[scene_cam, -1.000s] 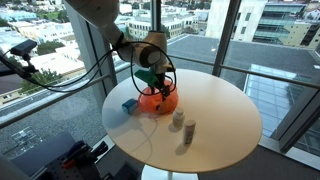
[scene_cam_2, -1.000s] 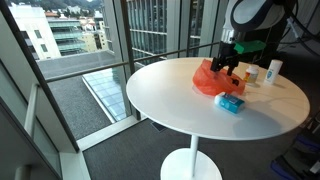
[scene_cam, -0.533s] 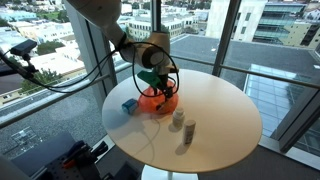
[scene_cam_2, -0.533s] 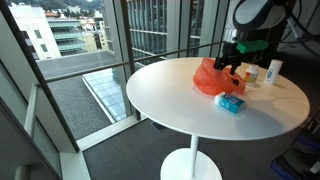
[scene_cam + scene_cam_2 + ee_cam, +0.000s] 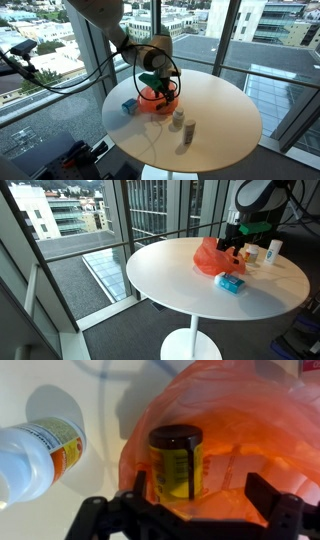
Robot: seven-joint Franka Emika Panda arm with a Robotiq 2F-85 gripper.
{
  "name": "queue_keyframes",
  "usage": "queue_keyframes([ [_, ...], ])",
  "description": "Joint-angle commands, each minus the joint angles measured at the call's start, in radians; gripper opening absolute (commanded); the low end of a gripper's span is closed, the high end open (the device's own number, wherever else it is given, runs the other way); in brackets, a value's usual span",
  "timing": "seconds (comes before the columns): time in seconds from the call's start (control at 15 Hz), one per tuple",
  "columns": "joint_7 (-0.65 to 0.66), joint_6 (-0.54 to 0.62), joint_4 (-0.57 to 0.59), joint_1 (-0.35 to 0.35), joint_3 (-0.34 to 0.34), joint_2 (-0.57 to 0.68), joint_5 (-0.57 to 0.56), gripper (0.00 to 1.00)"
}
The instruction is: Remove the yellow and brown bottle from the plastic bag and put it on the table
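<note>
You are holding the gripper (image 5: 200, 495), jaws spread wide and gripping nothing, at the mouth of the orange plastic bag (image 5: 270, 420) on the table (image 5: 220, 110). The yellow and brown bottle (image 5: 175, 465) is sitting inside, closer to one finger, its long axis crossing the jaw line.

The plastic bag (image 5: 250, 420) was a translucent orange, paler where light passed through its folds. Inside it, the yellow bottle (image 5: 176, 465) had a dark brown cap and dark print running down its label. Beside the bag, the white bottle (image 5: 35, 455) carried an orange-and-yellow label with fine dark text. The end effector (image 5: 195, 500) over the bag was black, and in an exterior view a green patch (image 5: 148, 78) showed on its body. Near the bag, a small box (image 5: 129, 105) was blue. The worktop (image 5: 220, 105) under the bag was plain off-white.
</note>
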Motion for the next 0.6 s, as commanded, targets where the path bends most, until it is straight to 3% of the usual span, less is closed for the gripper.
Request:
queue_keyframes([
  [0.0,-0.009,0.002,-0.005,-0.010,0.007,0.005,0.015,1.00],
  [0.53,-0.006,0.004,-0.001,-0.004,0.012,0.022,0.013,1.00],
])
